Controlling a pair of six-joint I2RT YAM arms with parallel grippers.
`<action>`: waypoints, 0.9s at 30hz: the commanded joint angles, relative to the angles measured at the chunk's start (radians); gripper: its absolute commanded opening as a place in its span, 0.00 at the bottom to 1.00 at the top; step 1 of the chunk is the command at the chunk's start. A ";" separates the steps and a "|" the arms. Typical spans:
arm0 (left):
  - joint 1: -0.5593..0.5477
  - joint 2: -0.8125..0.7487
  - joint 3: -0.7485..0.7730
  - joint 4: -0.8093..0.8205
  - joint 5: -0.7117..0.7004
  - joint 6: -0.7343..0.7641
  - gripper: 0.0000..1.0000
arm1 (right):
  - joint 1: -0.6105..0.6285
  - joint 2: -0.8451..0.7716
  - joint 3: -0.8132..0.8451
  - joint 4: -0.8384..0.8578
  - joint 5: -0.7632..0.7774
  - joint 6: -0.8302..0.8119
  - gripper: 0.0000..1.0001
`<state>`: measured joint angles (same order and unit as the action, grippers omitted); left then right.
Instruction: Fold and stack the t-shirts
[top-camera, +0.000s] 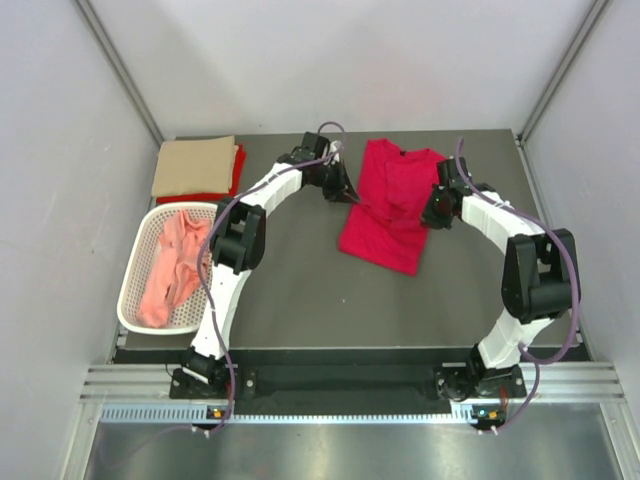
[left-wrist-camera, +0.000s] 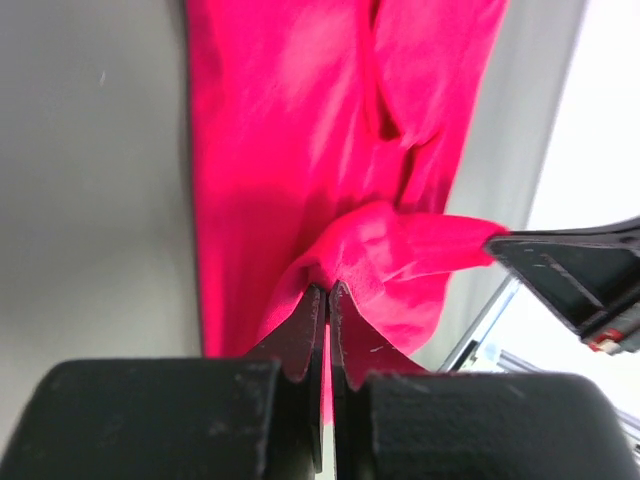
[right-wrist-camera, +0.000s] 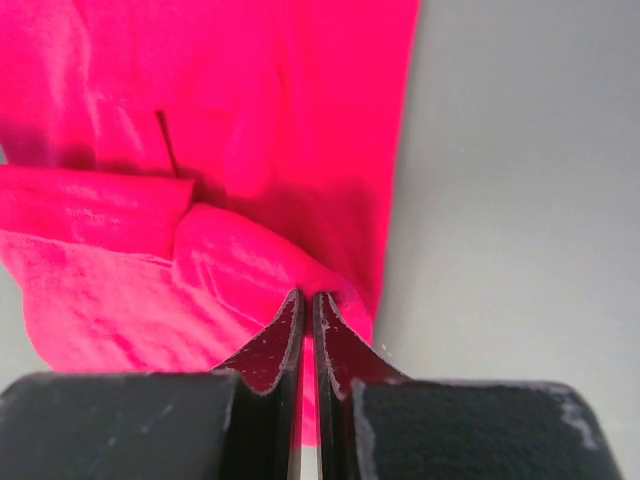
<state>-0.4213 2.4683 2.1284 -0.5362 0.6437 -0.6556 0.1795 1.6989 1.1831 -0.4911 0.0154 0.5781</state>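
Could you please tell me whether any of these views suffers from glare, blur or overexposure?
Top external: even, soft light, crimson t-shirt clear. Left wrist: right edge blown out white, left hand slightly blurred. Right wrist: red oversaturated around the right hand.

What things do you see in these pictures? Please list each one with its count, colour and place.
crimson t-shirt: one, bright crimson, back middle of the table, partly folded
tan t-shirt: one, tan, folded, back left corner
red t-shirt: one, red, under the tan t-shirt, only its edges show
pink t-shirt: one, salmon pink, crumpled in the basket
basket: one, white mesh, left side of the table
table: one, dark grey
left gripper: one, black, shut on the crimson t-shirt
right gripper: one, black, shut on the crimson t-shirt
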 joint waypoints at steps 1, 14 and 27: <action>0.016 0.026 0.048 0.160 0.056 -0.047 0.00 | -0.020 0.033 0.058 0.049 -0.041 -0.023 0.00; 0.041 0.089 0.059 0.272 0.076 -0.110 0.00 | -0.074 0.114 0.076 0.075 -0.043 -0.020 0.01; 0.053 -0.179 -0.078 0.125 -0.111 0.080 0.25 | -0.103 -0.011 0.084 0.017 -0.103 -0.073 0.31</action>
<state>-0.3714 2.5000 2.1193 -0.3878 0.6258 -0.6662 0.0692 1.7683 1.2339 -0.4446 -0.0654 0.5476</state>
